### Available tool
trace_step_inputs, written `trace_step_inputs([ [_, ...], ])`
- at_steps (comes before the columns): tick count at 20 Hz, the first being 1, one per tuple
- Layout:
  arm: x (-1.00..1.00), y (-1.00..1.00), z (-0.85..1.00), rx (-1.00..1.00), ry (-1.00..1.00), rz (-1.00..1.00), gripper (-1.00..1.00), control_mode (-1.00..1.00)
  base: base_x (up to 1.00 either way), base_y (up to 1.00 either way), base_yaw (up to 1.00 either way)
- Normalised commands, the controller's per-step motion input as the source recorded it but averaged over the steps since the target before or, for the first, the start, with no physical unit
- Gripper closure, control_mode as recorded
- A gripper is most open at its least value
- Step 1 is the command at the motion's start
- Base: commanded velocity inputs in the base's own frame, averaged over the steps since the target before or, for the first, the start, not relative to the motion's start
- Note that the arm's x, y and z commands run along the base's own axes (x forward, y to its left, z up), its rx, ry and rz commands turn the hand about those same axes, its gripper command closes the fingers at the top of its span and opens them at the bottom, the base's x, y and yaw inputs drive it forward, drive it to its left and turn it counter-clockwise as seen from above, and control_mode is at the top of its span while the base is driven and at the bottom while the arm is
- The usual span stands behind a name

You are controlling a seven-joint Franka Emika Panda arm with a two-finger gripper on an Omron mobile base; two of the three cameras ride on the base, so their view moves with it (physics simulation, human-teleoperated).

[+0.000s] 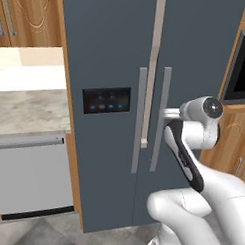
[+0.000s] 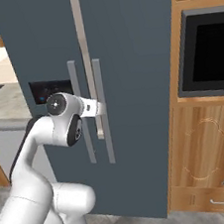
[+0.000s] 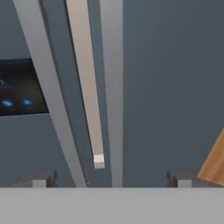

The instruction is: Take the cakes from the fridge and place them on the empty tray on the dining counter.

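I am at the very start of the job: the fridge [image 1: 112,54] stands shut in front of me, both dark slate doors closed, so the cakes cannot be seen and I judge they are behind those doors. The blue tray and the dining table are somewhere outside what I can see from here.

My jaws [image 3: 111,177] stand wide open and hold nothing. In the hand view their two dark tips rise at the bottom edge, with the right door's handle [image 3: 111,87] running up between them and the left door's handle [image 3: 48,96] off toward one tip. A pale beige strip [image 3: 85,83] hangs down between the two handles; I cannot tell what it is. From the left base view my wrist reaches out level toward the right-hand handle [image 1: 161,118], close to it, though I cannot tell whether anything touches yet.

So the step in hand is opening the fridge. Next, I judge, I need to ease forward until the handle sits squarely between my tips, close on it firmly, then pull back along the door's swing.
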Motion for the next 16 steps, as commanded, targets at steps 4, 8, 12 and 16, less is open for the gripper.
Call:
trace_step_inputs([
  [4, 0.86, -0.03, 0.0, 0.0, -0.08, 0.0, -1.0, -1.0, 0.0, 0.0, 0.0],
  [8, 0.75, -0.13, 0.0, 0.0, -0.06, 0.0, -1.0, -1.0, 0.0, 0.0, 0.0],
  [12, 0.67, -0.24, 0.0, 0.01, -0.1, 0.0, -1.0, -1.0, 0.0, 0.0, 0.0],
  [16, 0.73, -0.14, 0.0, 0.0, -0.11, 0.0, -1.0, -1.0, 0.0, 0.0, 0.0],
])
